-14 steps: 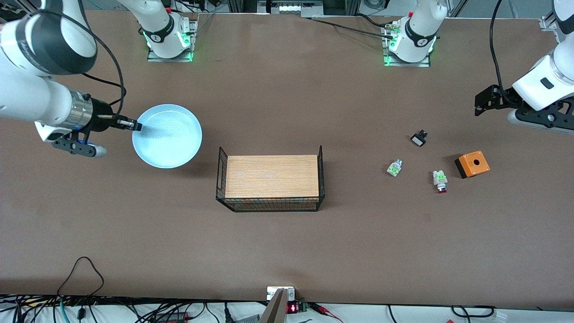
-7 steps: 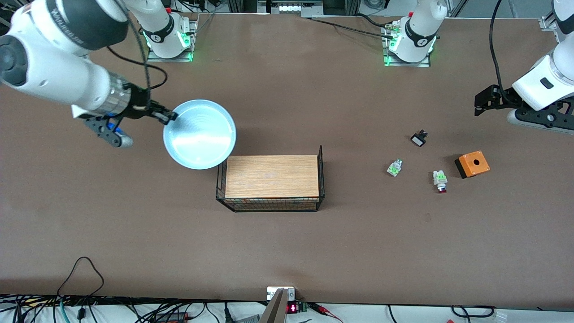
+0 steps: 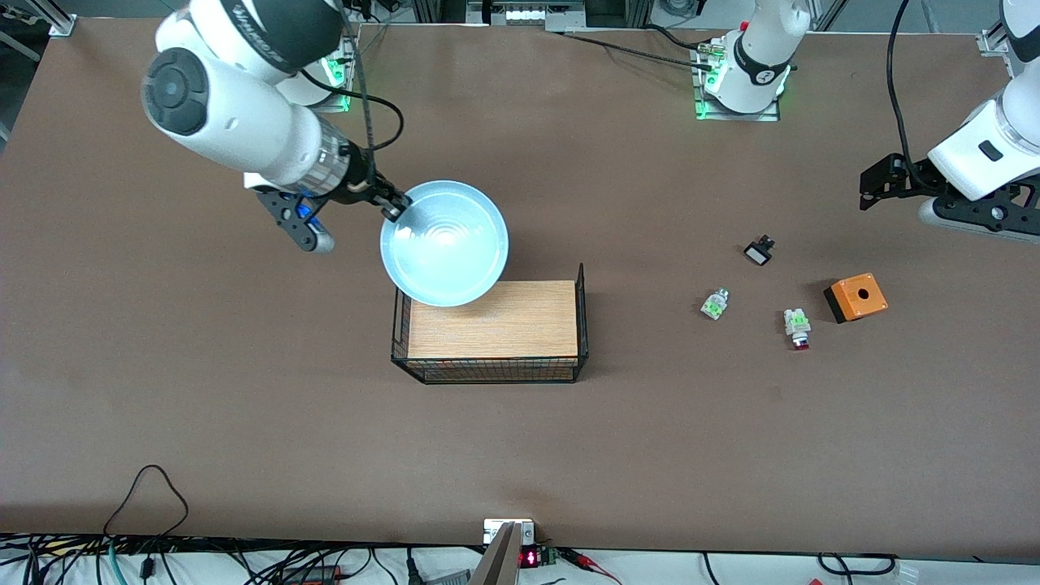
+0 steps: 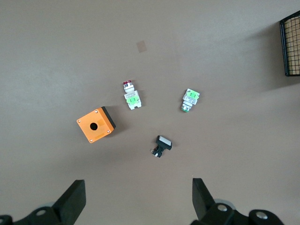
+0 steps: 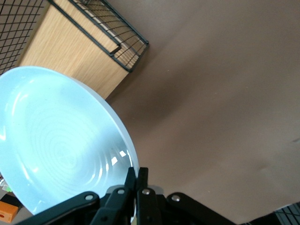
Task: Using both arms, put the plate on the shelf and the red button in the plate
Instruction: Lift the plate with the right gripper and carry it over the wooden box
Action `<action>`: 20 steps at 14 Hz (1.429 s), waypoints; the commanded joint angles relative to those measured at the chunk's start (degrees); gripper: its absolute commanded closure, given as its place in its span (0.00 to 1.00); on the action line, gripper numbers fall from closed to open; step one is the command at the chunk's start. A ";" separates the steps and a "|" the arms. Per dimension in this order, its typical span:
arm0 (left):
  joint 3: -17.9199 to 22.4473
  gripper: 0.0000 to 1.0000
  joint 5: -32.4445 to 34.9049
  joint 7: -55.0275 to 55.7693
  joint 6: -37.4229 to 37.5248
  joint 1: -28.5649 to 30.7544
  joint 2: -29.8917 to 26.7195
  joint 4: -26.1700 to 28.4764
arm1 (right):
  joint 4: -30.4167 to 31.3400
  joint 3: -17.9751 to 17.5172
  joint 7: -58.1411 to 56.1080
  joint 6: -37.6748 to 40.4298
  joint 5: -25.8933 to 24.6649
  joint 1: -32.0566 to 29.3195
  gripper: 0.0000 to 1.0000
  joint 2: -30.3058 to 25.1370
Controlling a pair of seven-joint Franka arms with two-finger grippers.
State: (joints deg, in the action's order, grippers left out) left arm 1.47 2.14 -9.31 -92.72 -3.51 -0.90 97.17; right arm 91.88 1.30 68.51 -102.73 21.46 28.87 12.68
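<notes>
The right pincer [image 3: 396, 207] grips the plate [image 3: 444, 243] by its rim over the wire tray [image 3: 491, 329], hiding one corner. The left pincer [image 4: 138, 199], wide open, waits above bare table.

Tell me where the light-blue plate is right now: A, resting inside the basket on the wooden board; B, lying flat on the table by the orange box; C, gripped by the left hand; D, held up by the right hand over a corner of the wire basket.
D: the right hand is shut on the plate at its rim, holding it over a corner of the wire basket; the left hand is open.
</notes>
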 commanded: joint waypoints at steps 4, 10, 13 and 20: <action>-0.07 0.00 1.02 -0.10 1.05 -0.18 0.46 -1.45 | -1.79 0.54 1.18 -7.38 0.43 2.60 1.00 4.62; -0.07 0.00 1.02 -0.19 1.05 -0.18 0.37 -1.45 | -1.35 0.72 0.31 -12.22 0.34 2.86 1.00 7.88; -0.07 0.00 1.02 -0.19 1.05 -0.18 0.46 -1.45 | -1.26 0.89 0.04 -13.63 0.34 2.77 1.00 9.20; -0.07 0.00 1.02 -0.10 1.31 -0.09 0.28 -1.37 | -0.12 0.89 -0.74 -17.50 0.16 3.13 1.00 11.40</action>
State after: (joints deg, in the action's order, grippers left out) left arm 1.47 2.14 -9.31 -92.72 -3.51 -0.90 97.16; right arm 91.81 1.66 68.60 -118.65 21.46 31.57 23.62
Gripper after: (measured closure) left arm 0.000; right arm 0.974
